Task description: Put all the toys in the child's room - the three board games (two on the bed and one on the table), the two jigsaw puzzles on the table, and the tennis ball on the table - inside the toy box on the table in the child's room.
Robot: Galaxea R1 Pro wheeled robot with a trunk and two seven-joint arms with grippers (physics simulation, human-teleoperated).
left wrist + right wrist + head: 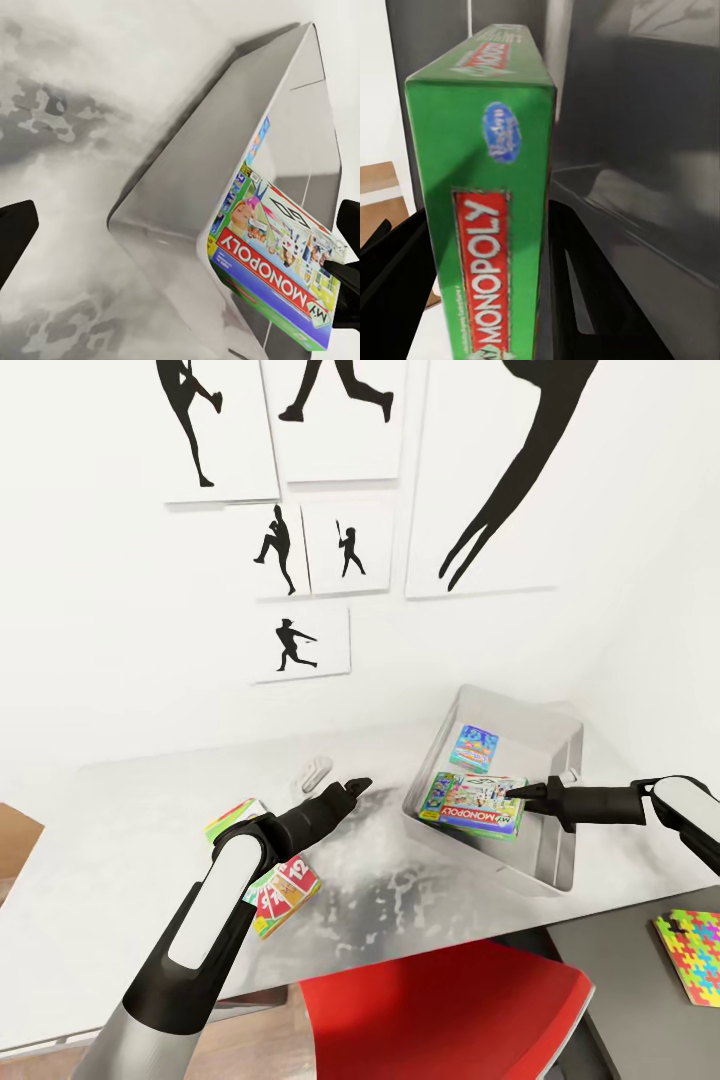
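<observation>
The pale grey toy box stands on the table at the right. A small blue board game lies flat inside it. The Monopoly board game sits tilted inside the box, and my right gripper is shut on its edge. My left gripper hangs open above the tabletop, just left of the toy box. The SKIP-BO board game lies on the table under my left forearm. One jigsaw puzzle lies on the lower dark desk. The tennis ball is out of view.
A red chair is tucked under the table's front edge. A small white object lies on the table near the wall. Baseball silhouette prints hang on the white wall behind. The lower dark desk adjoins at the right.
</observation>
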